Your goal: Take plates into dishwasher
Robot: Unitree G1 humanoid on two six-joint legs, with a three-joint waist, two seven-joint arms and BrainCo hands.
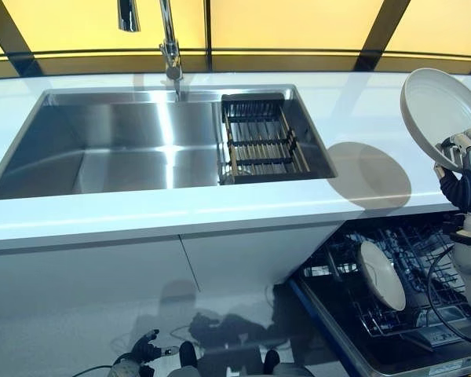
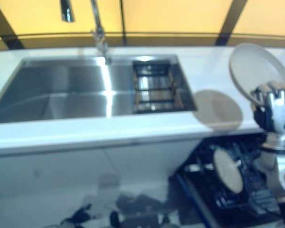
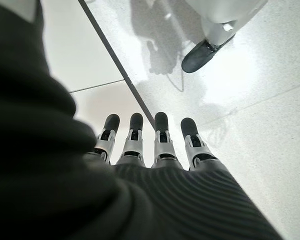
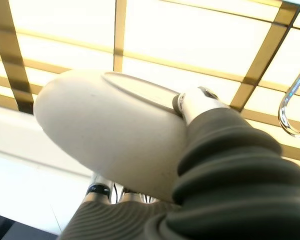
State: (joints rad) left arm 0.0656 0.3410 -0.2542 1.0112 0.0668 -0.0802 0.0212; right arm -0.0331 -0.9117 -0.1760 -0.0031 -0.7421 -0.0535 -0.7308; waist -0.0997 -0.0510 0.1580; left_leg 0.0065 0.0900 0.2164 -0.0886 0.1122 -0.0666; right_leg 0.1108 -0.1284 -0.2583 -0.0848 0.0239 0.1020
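**Plate in our right hand, rack waiting directly below**

Nearest to us, our right hand (image 1: 461, 153) is gripping a white plate (image 1: 438, 106), thumb pressing on one face and fingers curling behind the other, as the right wrist view shows. We are holding the plate tilted up on its edge, above the right end of the white table (image 1: 361, 118) and clear of its surface; its round shadow is falling on the table just to the left.

Below the hand, the dishwasher rack (image 1: 408, 283) is standing pulled out past the table's front edge. A second plate (image 1: 381, 275) is already sitting upright in its tines, toward the left of the rack.

The relation we are watching is vertical: the plate is hanging above and a little behind the rack, with open slots lying to the right of the standing plate. We judge that the next move is calling for lowering the plate forward and down, keeping it on edge and roughly parallel to its neighbour, so the two are not knocking together.

Our left hand (image 3: 155, 145) is hanging low by the floor (image 3: 260, 115), fingers straight and holding nothing, well apart from the work. Further left, the steel sink (image 1: 141, 141), with its drying rack (image 1: 261, 141), is playing no part.
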